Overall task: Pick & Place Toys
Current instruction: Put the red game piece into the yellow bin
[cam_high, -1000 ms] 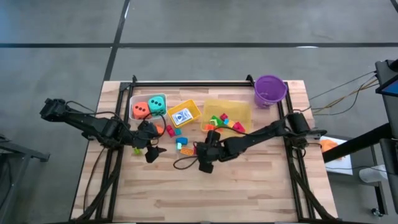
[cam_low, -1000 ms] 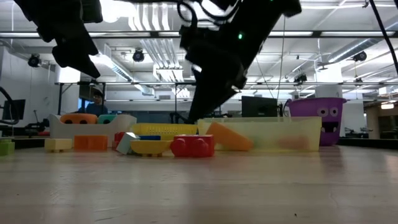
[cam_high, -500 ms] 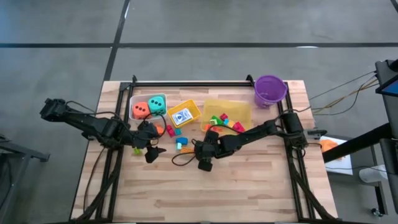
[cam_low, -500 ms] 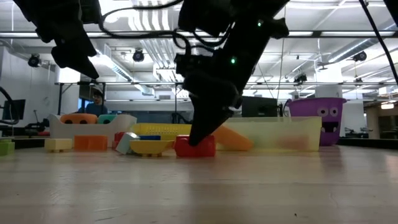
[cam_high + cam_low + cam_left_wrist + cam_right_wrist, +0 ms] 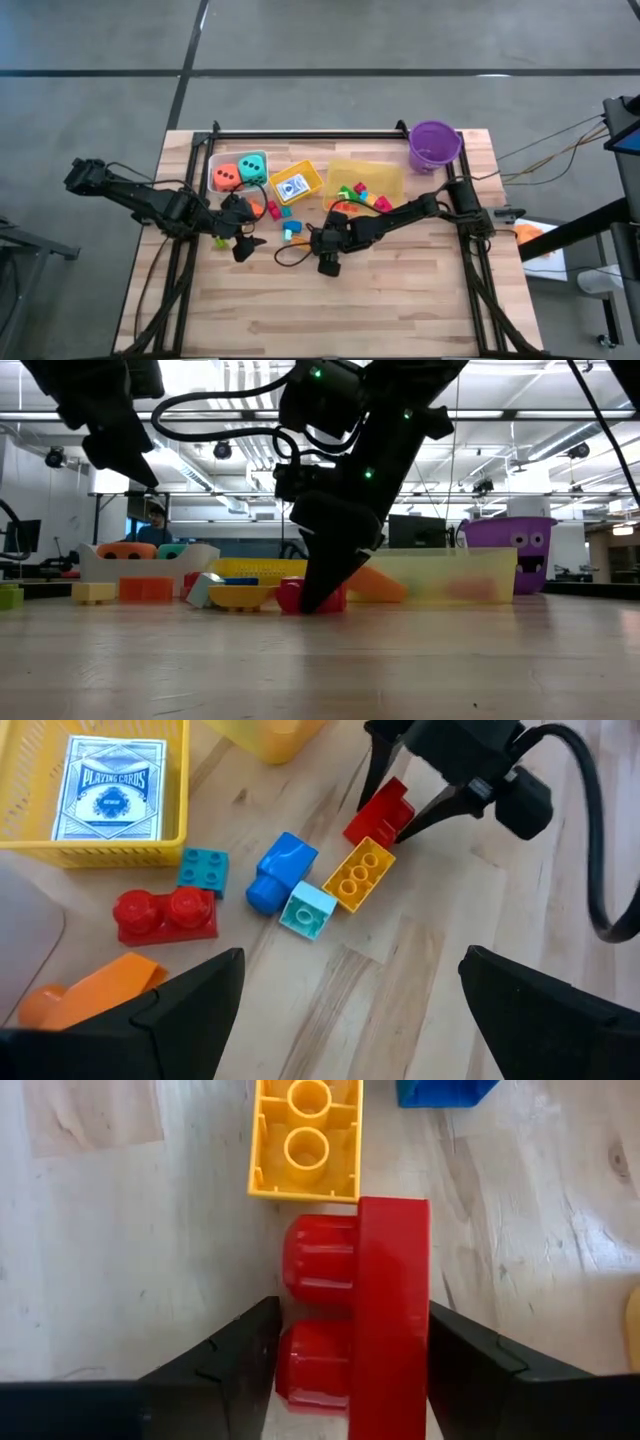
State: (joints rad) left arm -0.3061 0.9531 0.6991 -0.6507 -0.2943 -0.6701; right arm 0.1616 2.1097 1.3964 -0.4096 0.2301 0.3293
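Blue-white card box (image 5: 120, 780) reads "PLAYING CARDS". Right claw (image 5: 350, 1370) reaches down to the surface (image 5: 400, 290), fingers straddling the red brick (image 5: 355, 1305); left claw (image 5: 345, 1010) hovers released.

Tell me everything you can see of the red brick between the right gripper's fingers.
The red brick is glossy plastic with two round studs, lying on its side on the wooden table, studs pointing sideways. The right gripper straddles it, one dark finger on each side, close or touching. A yellow brick, hollow underside up, lies against one end. From table height, the fingers largely hide it.
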